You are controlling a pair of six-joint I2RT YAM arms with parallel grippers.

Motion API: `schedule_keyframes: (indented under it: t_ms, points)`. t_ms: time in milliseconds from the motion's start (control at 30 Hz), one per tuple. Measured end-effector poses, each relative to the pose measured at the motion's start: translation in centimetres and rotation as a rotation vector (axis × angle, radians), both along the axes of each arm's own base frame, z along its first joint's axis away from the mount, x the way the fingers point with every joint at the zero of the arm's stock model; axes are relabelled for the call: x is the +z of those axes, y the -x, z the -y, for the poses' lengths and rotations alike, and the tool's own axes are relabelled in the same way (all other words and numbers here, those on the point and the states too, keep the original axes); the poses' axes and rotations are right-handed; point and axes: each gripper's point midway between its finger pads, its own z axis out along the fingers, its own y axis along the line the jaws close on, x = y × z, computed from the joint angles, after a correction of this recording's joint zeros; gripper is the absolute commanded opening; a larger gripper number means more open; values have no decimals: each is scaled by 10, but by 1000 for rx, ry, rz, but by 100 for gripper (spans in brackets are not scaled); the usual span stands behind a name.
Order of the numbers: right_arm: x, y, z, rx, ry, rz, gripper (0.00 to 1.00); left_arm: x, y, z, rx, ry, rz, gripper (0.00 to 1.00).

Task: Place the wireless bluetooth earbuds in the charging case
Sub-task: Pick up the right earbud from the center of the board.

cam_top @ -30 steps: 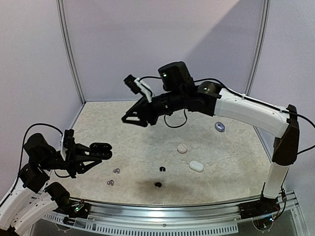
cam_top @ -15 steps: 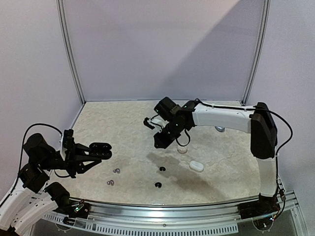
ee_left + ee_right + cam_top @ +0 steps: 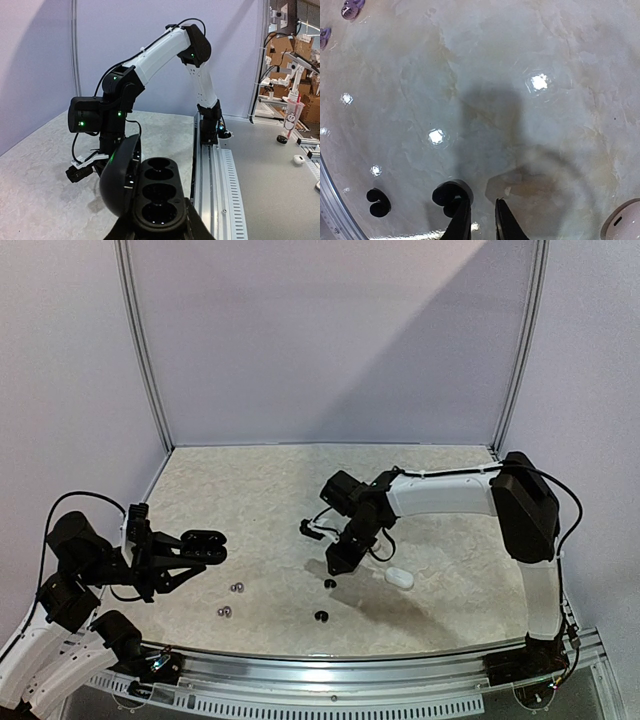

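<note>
Nothing is seated yet. Near the table's [image 3: 240, 490] front edge, one black earbud [image 3: 321, 616] and two grey-lavender earbuds [image 3: 225, 612] lie loose. At left, the left hand [image 3: 190, 552] clamps the open black charging case [image 3: 156, 197], its wells empty. Farther in, the right hand [image 3: 481, 222] is down at the table just beside a second black earbud [image 3: 451, 194], fingers narrow with nothing seen between them. A second ago it hovered high and wider; the left hand has not moved.
</note>
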Motion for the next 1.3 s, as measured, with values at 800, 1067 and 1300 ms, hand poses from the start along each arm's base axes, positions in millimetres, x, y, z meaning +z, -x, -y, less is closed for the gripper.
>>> schedule_keyframes:
  t_ms: [800,1067,1300]
  points:
    - [-13,24,-9,75,-74,-116,20,0,0,0,2,-2,10,0]
    - [-12,33,-12,87,-97,-153,20,0,0,0,2,-5,17,0]
    - [-11,44,-16,104,-115,-187,18,-2,-1,0,2,-7,15,0]
